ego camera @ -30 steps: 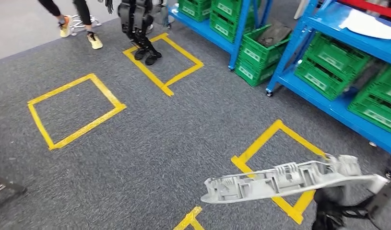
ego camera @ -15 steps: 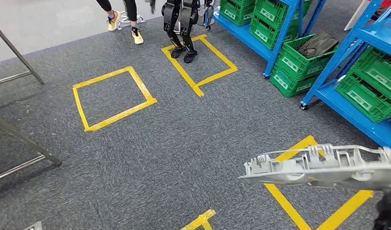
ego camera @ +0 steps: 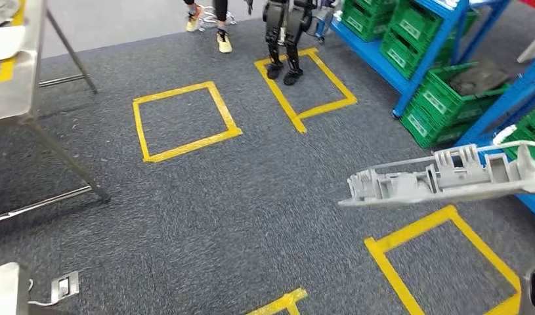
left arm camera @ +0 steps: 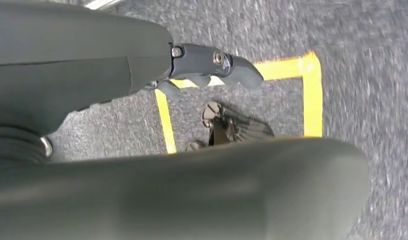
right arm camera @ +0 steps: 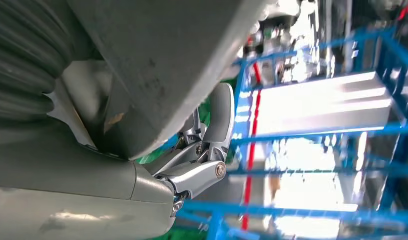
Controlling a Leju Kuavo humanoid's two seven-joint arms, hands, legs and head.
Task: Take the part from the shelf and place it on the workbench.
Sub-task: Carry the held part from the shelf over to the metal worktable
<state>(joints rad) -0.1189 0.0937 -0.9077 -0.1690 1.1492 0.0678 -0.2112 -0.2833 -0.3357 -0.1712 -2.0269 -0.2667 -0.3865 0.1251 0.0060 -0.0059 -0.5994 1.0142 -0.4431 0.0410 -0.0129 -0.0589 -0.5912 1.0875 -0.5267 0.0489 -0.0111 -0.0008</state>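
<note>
Above the grey carpet, at the right of my head view: the scene as I read it remotely.

Part: long grey moulded plastic part [ego camera: 442, 180] with ribbed, open compartments, lying nearly level in the air over the floor, its far end running off the right edge.

Right hand: my right hand [right arm camera: 191, 165] shows in the right wrist view, its fingers curled against a pale grey surface that I take to be the part; it grips the part.

Left hand: my left hand [left arm camera: 212, 62] hangs over the carpet in the left wrist view, fingers curled in, nothing in them.

Shelf: blue steel shelf [ego camera: 415, 72] with green plastic crates [ego camera: 442, 98], just beyond the part.

Workbench: steel workbench [ego camera: 15, 85] at the far left, well apart from the part.

Floor: yellow tape squares [ego camera: 182, 121] on the carpet.

Bystanders: second dark humanoid robot [ego camera: 284, 33] standing on one tape square; a person's feet [ego camera: 209, 26] beside it.
</note>
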